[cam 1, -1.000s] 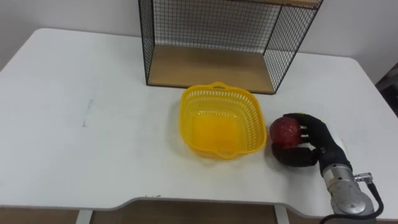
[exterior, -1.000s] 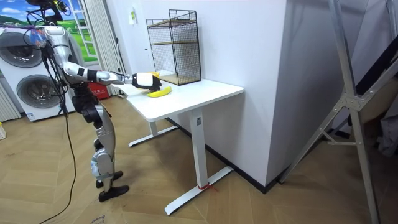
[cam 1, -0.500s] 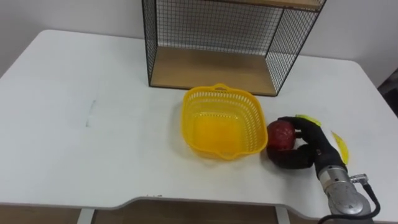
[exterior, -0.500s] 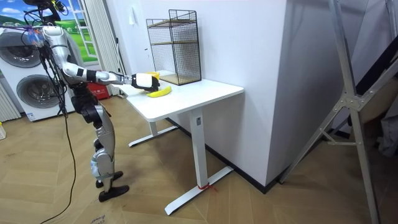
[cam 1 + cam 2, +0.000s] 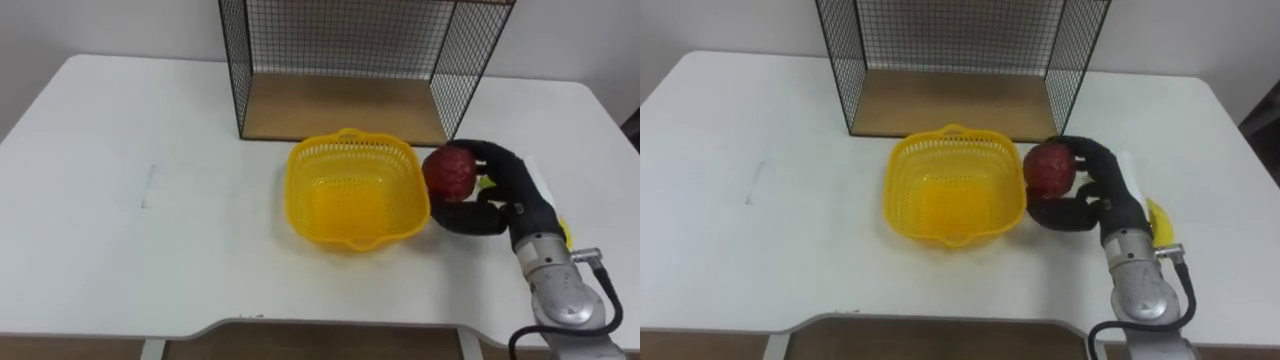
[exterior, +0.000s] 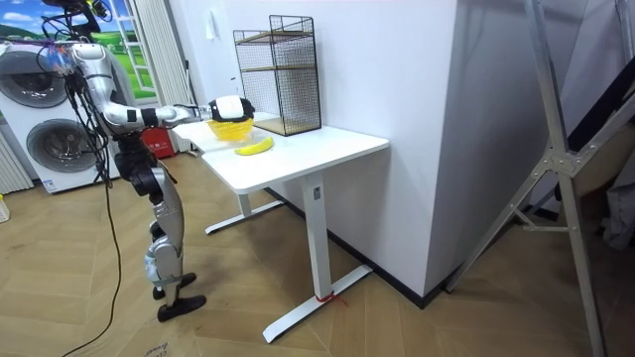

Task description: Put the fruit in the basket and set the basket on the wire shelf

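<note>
A yellow plastic basket (image 5: 350,195) (image 5: 952,190) sits empty on the white table, just in front of the black wire shelf (image 5: 350,70) (image 5: 955,65). My right hand (image 5: 497,190) (image 5: 1095,195) is shut on a dark red fruit (image 5: 449,172) (image 5: 1049,168), held raised beside the basket's right rim. A yellow banana (image 5: 1157,222) (image 6: 254,146) lies on the table, mostly hidden behind my right wrist. In the room view I stand at the table's long front side with the right arm stretched over it.
The shelf has a wooden floor (image 5: 345,108) and an open front facing the basket. The table's front edge (image 5: 300,330) runs close below. In the room view, washing machines (image 6: 40,129) stand behind me.
My right hand has lifted the red fruit off the table and carried it up and toward the basket's right rim. The banana is still mostly hidden behind the wrist.
</note>
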Robot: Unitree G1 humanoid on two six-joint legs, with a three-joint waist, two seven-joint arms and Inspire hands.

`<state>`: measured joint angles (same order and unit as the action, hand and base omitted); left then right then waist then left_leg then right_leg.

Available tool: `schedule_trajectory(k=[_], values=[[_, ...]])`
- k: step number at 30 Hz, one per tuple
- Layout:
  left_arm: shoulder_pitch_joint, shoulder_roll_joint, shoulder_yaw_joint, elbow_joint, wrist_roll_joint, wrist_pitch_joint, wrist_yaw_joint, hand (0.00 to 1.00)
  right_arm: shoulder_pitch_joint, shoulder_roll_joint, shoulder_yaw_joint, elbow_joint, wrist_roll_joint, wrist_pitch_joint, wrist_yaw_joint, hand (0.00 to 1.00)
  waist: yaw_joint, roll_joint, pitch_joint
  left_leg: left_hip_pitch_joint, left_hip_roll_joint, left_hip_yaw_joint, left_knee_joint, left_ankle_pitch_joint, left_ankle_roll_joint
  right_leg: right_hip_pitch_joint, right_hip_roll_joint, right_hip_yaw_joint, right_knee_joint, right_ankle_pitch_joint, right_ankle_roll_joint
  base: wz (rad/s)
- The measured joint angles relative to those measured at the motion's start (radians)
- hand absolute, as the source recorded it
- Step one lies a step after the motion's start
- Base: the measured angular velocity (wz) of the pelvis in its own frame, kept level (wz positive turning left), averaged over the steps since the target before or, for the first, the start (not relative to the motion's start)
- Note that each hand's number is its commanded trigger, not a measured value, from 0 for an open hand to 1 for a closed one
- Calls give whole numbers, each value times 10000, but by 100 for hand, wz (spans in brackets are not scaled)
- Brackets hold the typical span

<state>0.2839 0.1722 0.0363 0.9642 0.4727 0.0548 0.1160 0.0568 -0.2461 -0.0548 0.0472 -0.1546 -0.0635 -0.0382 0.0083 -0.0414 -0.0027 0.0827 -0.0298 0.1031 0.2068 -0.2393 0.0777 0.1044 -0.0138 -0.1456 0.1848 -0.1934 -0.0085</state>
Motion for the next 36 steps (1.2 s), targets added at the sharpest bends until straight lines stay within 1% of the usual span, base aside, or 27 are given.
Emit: schedule_trajectory(k=[3, 6, 8, 10, 12, 14, 17, 21, 22, 23, 25, 27, 29, 31, 36], values=[[-29, 0, -1, 82, 5, -126, 1, 0, -1, -23, -28, -792, 32, -10, -36, 100, 7, -71, 50, -30, -1, 26, -9, 0, 1, -23, 19, 39, -3, 0, 0, -3], [-198, -14, -15, 364, 11, -127, 6, 0, -2, -122, -31, -1312, 178, -34, -51, 100, 12, -84, 54, -40, 0, 18, -24, -1, 1, -27, 26, 2, 3, 0, 0, 0], [-312, -23, -59, 561, 16, -126, 6, 0, -4, -122, -29, -1577, 178, -33, -46, 100, 27, -106, 41, -72, 0, 5, -42, -1, 1, -49, 18, -94, 9, 1, 1, 0], [-492, -17, -201, 807, 13, -118, 1, 0, -3, -122, -27, -2024, 182, -32, -29, 100, 27, -78, 54, -129, 0, -10, -45, -1, 1, -91, 3, -198, 9, 1, 1, 0], [-500, -20, -222, 813, 11, -119, -8, 0, -4, -122, -25, -2298, 200, -33, -22, 100, 40, -64, 51, -165, 2, -10, -18, 0, 1, -137, 5, -197, 9, 1, 1, 0], [-519, -18, -212, 817, 12, -119, -30, 0, -2, -122, 28, -2498, 156, -33, -12, 100, 146, -63, 52, -169, 5, 19, -12, 12, -3, -175, -1, -155, 6, 1, 1, -5], [-554, -18, -228, 816, 12, -122, -150, 0, -2, -115, 395, -2627, -263, -33, 210, 100, 240, -58, 54, -165, 8, 33, -19, 13, -4, -176, 6, -51, -6, 1, 1, -2], [-659, 15, -317, 768, 5, -126, -195, 0, -26, -132, 1225, -2635, -854, -4, 938, 100, 306, -91, 44, -213, 6, 13, -36, 13, -3, -212, 3, -49, -4, 1, 1, 1], [-688, 16, -347, 765, 6, -124, -193, 0, -26, -139, 1470, -2635, -918, 6, 1144, 33, 334, -109, 34, -214, 7, 13, -39, 13, -3, -212, -1, -46, -3, 1, 1, 0], [-705, 26, -423, 765, 5, -120, -189, 0, -26, -140, 1559, -2634, -922, 10, 1245, 0, 357, -116, 33, -212, 7, 12, -38, 13, -3, -209, 1, -46, -3, 1, 1, 0], [-744, 33, -642, 765, 8, -112, -188, 0, -26, -144, 1848, -2637, -919, 84, 1565, 0, 498, -162, 35, -210, 6, 9, -34, 13, -3, -206, -17, -53, -5, 1, 1, 0], [-782, 33, -732, 756, 11, -107, -188, 0, -31, -141, 1960, -2636, -921, 224, 1839, 0, 551, -205, 29, -212, 6, -5, -33, 13, -3, -199, -17, -62, -5, 1, 1, 0], [-856, 43, -804, 753, 11, -105, -185, 0, -73, -131, 2025, -2634, -970, 329, 2050, 0, 609, -224, 40, -205, 5, -5, -34, 13, -3, -197, -16, -35, -6, 1, 1, 0], [-855, 54, -830, 761, 9, -97, -183, 0, -132, -127, 2139, -2633, -1080, 343, 2175, 0, 716, -254, 71, -200, 5, 3, -29, 14, -2, -201, -18, -11, -10, 1, 1, 0], [-873, 57, -901, 752, 11, -101, -124, 0, -197, -115, 2313, -2635, -1106, 344, 2437, 0, 790, -252, 85, -206, 4, 1, -28, 13, -2, -197, -7, -13, -11, 1, 1, 0]])
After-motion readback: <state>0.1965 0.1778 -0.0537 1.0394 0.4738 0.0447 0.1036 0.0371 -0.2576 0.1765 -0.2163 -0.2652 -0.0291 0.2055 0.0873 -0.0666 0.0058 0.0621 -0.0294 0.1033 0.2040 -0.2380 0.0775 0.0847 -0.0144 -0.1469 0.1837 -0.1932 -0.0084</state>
